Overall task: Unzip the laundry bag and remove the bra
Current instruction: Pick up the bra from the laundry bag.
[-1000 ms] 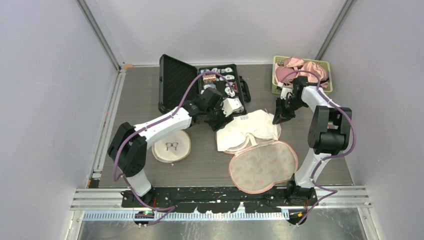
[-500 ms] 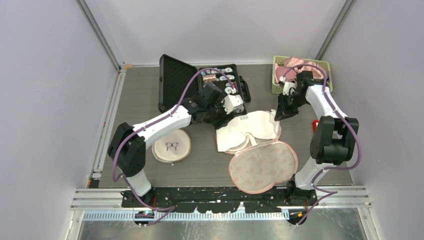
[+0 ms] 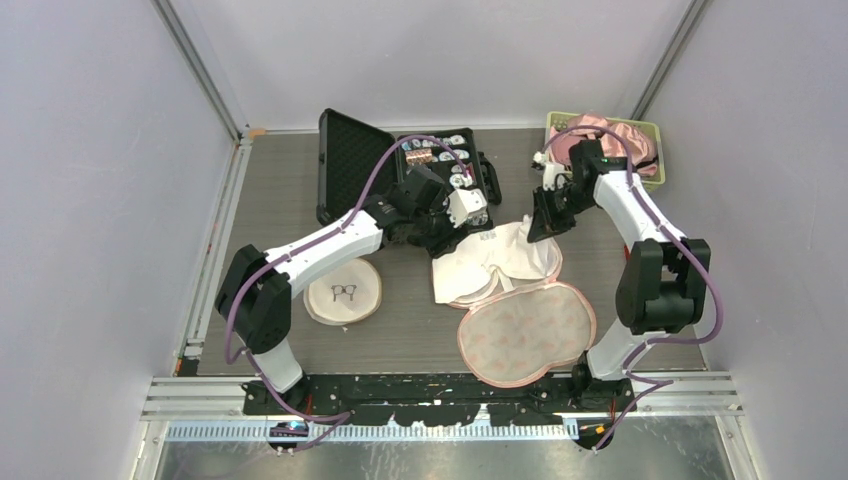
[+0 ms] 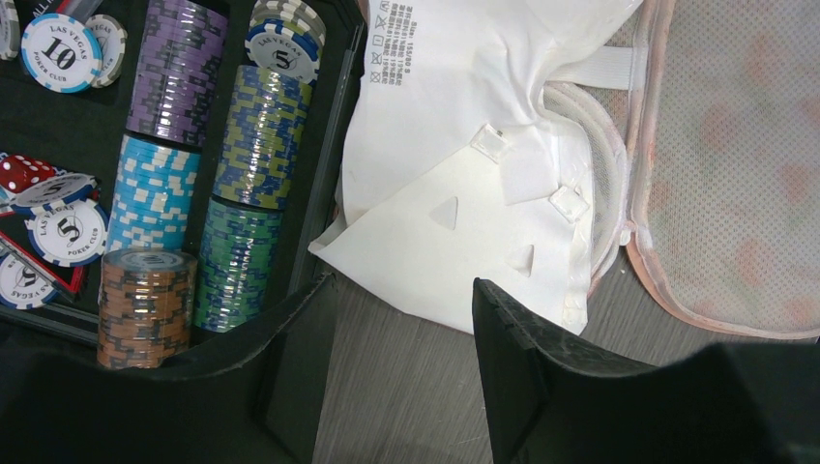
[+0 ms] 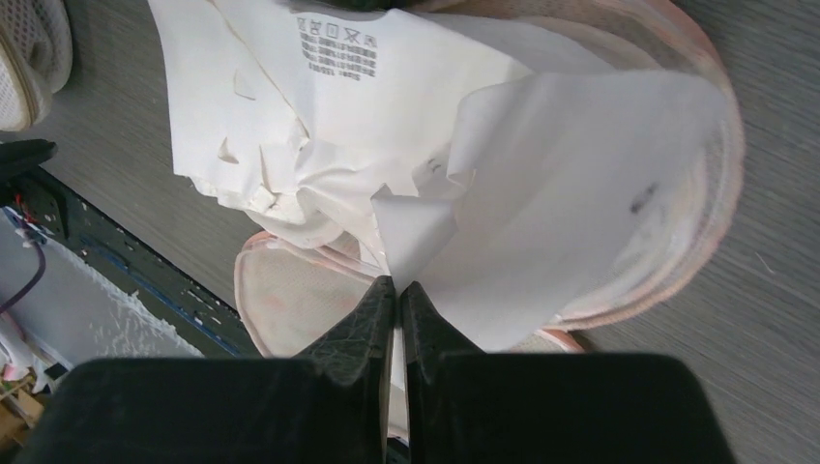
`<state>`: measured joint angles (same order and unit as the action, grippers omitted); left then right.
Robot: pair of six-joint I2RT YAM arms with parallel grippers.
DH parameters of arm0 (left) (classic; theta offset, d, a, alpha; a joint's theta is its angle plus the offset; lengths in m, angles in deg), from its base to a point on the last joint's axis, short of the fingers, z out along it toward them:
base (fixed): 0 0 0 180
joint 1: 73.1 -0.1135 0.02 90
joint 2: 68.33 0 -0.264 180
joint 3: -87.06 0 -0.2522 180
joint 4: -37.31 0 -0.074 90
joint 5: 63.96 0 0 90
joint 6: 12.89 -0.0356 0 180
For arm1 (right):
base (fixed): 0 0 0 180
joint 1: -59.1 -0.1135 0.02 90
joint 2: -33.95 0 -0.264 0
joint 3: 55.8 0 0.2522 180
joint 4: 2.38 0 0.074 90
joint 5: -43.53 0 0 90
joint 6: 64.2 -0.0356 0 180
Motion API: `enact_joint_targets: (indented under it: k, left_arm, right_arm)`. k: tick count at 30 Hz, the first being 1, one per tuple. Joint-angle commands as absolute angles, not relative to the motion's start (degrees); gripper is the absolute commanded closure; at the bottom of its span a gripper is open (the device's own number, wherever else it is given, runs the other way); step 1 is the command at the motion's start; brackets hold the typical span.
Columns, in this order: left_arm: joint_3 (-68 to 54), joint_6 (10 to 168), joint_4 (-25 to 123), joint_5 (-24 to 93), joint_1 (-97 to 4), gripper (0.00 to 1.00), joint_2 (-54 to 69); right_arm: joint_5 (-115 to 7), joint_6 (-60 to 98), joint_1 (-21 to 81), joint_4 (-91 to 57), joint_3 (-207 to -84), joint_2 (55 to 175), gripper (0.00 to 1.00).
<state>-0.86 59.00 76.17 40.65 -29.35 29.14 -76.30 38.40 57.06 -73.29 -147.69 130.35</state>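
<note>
The white bra lies on the table, partly over the open pink mesh laundry bag. My right gripper is shut on the bra's right edge and holds that flap up; in the right wrist view the shut jaws pinch the white fabric, with the bag's mesh below. My left gripper is open and empty at the bra's left end; in the left wrist view its jaws stand over bare table just short of the bra, with the bag beyond.
An open black case of poker chips lies right behind my left gripper, its chip stacks close by. A green basket of pink clothes stands at the back right. A small round mesh pouch lies at the left.
My right gripper has moved left and toward the back with the bra's right edge in it, pulling the flap over. My left gripper stayed about where it was.
</note>
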Motion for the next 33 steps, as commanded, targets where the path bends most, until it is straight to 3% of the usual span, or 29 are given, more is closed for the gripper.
enact_joint_targets:
  k: [1,3,6,11,19,25,33]
  left_arm:
    - [0.25,59.87,75.83,41.92,-29.68,0.45,28.52]
    - [0.28,59.61,76.15,41.90,-29.68,0.45,28.53]
    - [0.23,59.11,76.76,41.78,-29.68,0.45,28.22]
    - [-0.47,58.73,76.74,41.50,-29.68,0.45,27.60]
    - [-0.16,59.77,76.10,42.20,-29.68,0.45,27.23]
    - [0.98,59.86,76.99,42.64,-29.68,0.46,27.72]
    - [1.17,60.17,77.74,42.65,-29.68,0.46,27.48]
  right_arm:
    - [-76.97,36.68,53.43,-69.22,-147.21,133.09,0.88]
    - [-77.47,36.24,52.85,-69.13,-147.48,134.68,0.84]
    - [-78.35,37.44,52.86,-71.14,-148.29,135.54,0.62]
    - [-78.29,38.62,55.18,-72.93,-147.62,132.70,0.44]
    - [-84.12,32.94,66.25,-66.95,-143.46,126.53,0.43]
    - [-82.63,32.34,68.24,-65.76,-142.55,132.21,0.54]
    - [-82.63,34.33,68.94,-62.52,-142.22,140.07,0.57]
